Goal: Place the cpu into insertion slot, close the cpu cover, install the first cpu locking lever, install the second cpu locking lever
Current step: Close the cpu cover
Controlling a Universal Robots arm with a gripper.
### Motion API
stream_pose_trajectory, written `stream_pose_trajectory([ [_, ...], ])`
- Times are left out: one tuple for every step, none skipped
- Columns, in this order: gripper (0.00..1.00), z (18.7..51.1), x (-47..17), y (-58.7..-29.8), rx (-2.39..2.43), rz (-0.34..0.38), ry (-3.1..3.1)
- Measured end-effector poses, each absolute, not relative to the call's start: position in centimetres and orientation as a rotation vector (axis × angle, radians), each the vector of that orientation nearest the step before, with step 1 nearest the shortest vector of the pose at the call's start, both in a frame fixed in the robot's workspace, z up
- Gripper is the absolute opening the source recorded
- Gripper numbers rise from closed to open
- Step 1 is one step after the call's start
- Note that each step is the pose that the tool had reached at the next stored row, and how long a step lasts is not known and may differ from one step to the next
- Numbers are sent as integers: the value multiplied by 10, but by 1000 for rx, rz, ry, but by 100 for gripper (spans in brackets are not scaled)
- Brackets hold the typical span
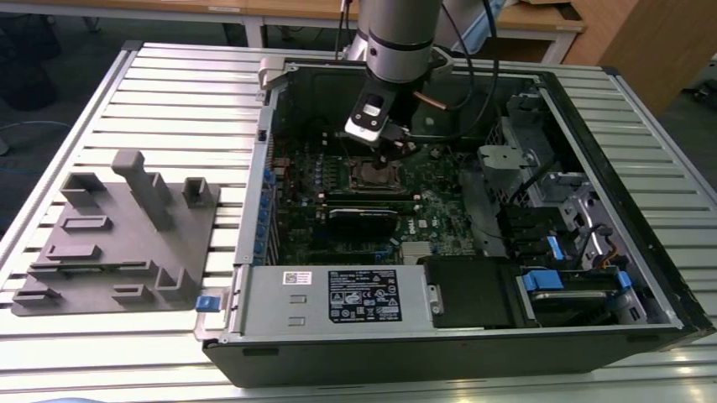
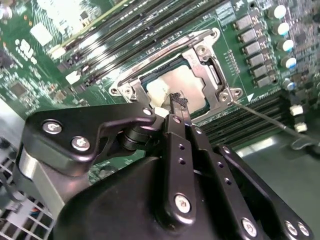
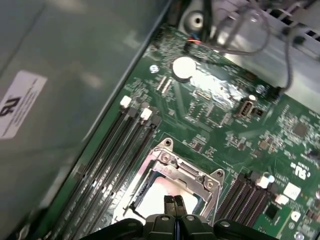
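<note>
Slatted table (image 1: 168,92) beneath everything, and on it the open computer case (image 1: 448,361), with a gray fixture tray (image 1: 112,252) lying at the exterior view's left. My arm (image 1: 400,34) reaches straight down into the case, over the green board (image 3: 225,110). My gripper (image 2: 177,100) hangs right above the insertion slot (image 1: 375,175), jaws pinched narrow, tips pressed together. In both wrist views the cpu cover (image 2: 200,55) lies flat, framing the socket. The cpu (image 2: 175,82) sits inside that window, silvery top showing. My tips are at its near edge; touching or not, I can't tell. A thin wire lever (image 2: 260,114) angles out beside the cover.
</note>
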State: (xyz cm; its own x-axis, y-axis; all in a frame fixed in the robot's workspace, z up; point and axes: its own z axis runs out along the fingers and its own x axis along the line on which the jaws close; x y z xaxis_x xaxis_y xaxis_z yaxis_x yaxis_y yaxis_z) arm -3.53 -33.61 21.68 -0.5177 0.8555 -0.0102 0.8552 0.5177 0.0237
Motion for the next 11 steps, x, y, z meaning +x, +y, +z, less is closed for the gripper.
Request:
stream_pose_trajectory([
  [11, 217, -35, -336, 1508, 25, 2733],
  [11, 217, -35, -336, 1483, 25, 2746],
  [11, 217, -35, -336, 1457, 25, 2761],
  [11, 217, -35, -336, 1432, 26, 2774],
  [11, 217, -35, -336, 1408, 26, 2786],
  [11, 217, -35, -336, 1383, 26, 2799],
  [11, 217, -35, -336, 1358, 27, 2811],
  [11, 217, -35, -336, 1334, 27, 2823],
  [11, 216, -35, -336, 1307, 27, 2836],
  [11, 216, -35, -336, 1283, 28, 2847],
  [11, 216, -35, -336, 1257, 28, 2858],
])
